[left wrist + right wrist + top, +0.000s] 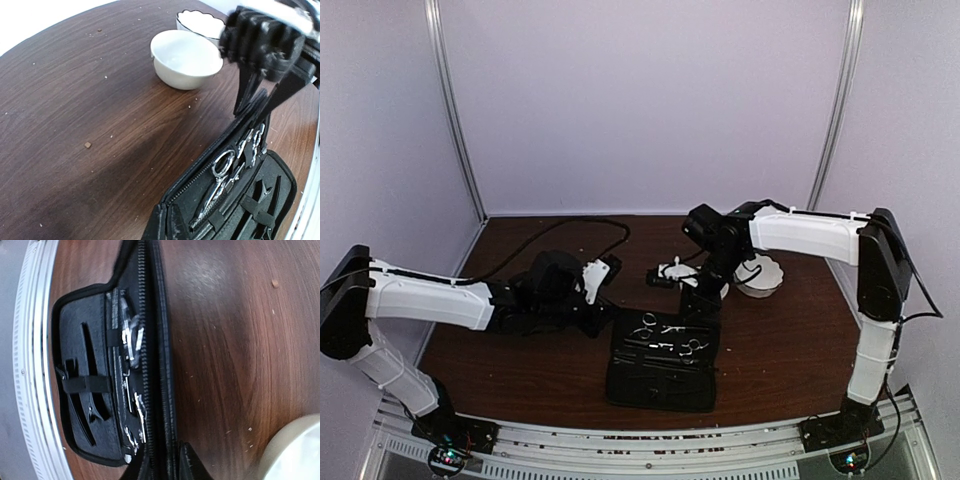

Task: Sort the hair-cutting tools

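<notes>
A flat black case [660, 375] lies open in the middle of the table. Two silver scissors [645, 322] [692, 346] are strapped in its raised half. They also show in the left wrist view [220, 177] [252, 145]. Thin dark tools [262, 192] [82, 390] sit under a strap in the flat half. My right gripper [703, 298] is shut on the raised lid's zipper edge [160, 390], and its fingertips [192, 462] pinch it upright. My left gripper [600, 270] is shut on the case's back left corner and pinches its edge. Its fingers show at the bottom of its wrist view.
A plain white bowl [186, 59] and a scalloped white bowl [200, 20] stand behind the case. The scalloped one is right of my right arm in the top view [760, 275]. A bowl rim shows in the right wrist view [295, 450]. Black cables [570, 235] trail at the back left.
</notes>
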`<state>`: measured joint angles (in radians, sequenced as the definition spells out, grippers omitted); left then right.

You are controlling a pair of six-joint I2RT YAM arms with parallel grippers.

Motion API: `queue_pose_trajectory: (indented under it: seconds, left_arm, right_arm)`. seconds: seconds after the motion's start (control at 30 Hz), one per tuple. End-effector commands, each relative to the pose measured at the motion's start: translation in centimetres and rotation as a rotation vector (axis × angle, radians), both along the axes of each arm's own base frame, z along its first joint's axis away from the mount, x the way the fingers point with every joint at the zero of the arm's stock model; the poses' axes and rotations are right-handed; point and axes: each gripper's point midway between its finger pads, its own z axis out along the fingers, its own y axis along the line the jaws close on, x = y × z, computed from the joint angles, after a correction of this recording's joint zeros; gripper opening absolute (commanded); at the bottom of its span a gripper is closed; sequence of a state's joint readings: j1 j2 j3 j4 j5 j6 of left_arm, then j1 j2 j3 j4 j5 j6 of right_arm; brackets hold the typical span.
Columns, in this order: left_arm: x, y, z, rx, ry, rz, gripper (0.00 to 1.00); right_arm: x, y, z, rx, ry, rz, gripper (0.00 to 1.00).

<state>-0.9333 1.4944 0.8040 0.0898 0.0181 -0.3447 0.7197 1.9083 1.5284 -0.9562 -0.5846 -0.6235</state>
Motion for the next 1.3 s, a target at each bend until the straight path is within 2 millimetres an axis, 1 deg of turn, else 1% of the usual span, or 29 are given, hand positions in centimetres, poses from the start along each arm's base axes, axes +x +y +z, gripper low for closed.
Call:
queue_pose_trajectory:
  seconds: [0.0,0.07,0.1,0.2,0.33,0.43,0.5,0.53,0.57,0.63,0.7,0.73,0.77,0.9,0.97,1.03,1.1,1.17,1.27]
  left_arm:
    - [1.3,0.1,3.9,-0.088,-0.121,0.049,0.0]
    - [1.3,0.4,3.8,-0.072,-0.122,0.062,0.0]
    - [1.3,0.6,3.8,-0.067,-0.12,0.068,0.05]
    - [1.2,1.0,4.5,-0.071,-0.123,0.075,0.12]
    - [1.0,2.4,7.1,-0.09,-0.158,0.118,0.22]
    - [0.9,4.0,9.1,-0.096,-0.192,0.159,0.26]
    - [0.9,5.0,9.9,-0.091,-0.212,0.19,0.29]
    - [0.9,5.5,9.9,-0.076,-0.215,0.207,0.31]
    - [1.0,5.9,9.9,-0.063,-0.217,0.221,0.32]
    - [1.0,6.4,9.6,-0.04,-0.217,0.236,0.33]
    - [1.1,6.5,9.0,-0.022,-0.206,0.239,0.34]
    - [1.1,6.4,8.7,-0.017,-0.198,0.236,0.34]
    - [1.0,6.1,8.4,-0.02,-0.188,0.223,0.34]
    - [0.7,4.9,7.3,-0.028,-0.151,0.184,0.35]
    - [0.9,4.3,6.0,0.004,-0.123,0.172,0.35]
    - [0.8,3.2,4.6,0.021,-0.084,0.131,0.34]
    - [0.4,1.9,3.5,0.019,-0.043,0.075,0.3]
    - [-0.4,0.7,2.7,0.021,-0.03,0.014,0.23]
    - [-2.5,-1.2,1.8,0.068,-0.066,-0.1,0.21]
  right_arm:
    - [-0.1,1.1,1.7,0.043,0.024,0.021,0.14]
    - [0.3,1.5,2.1,0.047,0.028,0.022,0.09]
    - [0.5,1.8,2.3,0.05,0.027,0.017,0.07]
    - [1.0,2.4,2.7,0.062,0.022,0.006,0.02]
    - [1.1,2.6,3.6,0.075,-0.006,0.004,0.0]
    - [0.5,2.7,4.0,0.075,-0.042,0.012,0.0]
    - [-0.5,3.0,3.9,0.073,-0.054,0.029,0.0]
    - [-1.4,3.0,3.6,0.066,-0.049,0.042,0.0]
    - [-2.4,3.2,3.4,0.059,-0.045,0.059,0.04]
    - [-4.4,3.5,3.1,0.045,-0.037,0.093,0.16]
    - [-7.0,3.8,2.7,0.031,-0.028,0.142,0.31]
    - [-8.2,3.7,2.3,0.02,-0.021,0.164,0.36]
    - [-9.4,3.6,2.1,0.012,-0.016,0.187,0.38]
    - [-13.5,3.0,0.4,-0.024,0.018,0.259,0.4]
    - [-14.5,2.7,-0.8,-0.048,0.02,0.279,0.4]
    - [-14.5,2.6,-1.7,-0.068,0.02,0.277,0.4]
    - [-13.9,2.6,-1.7,-0.078,0.006,0.259,0.4]
    - [-13.6,2.6,-0.5,-0.052,-0.003,0.25,0.4]
    - [-12.3,2.0,1.8,0.007,-0.049,0.213,0.4]
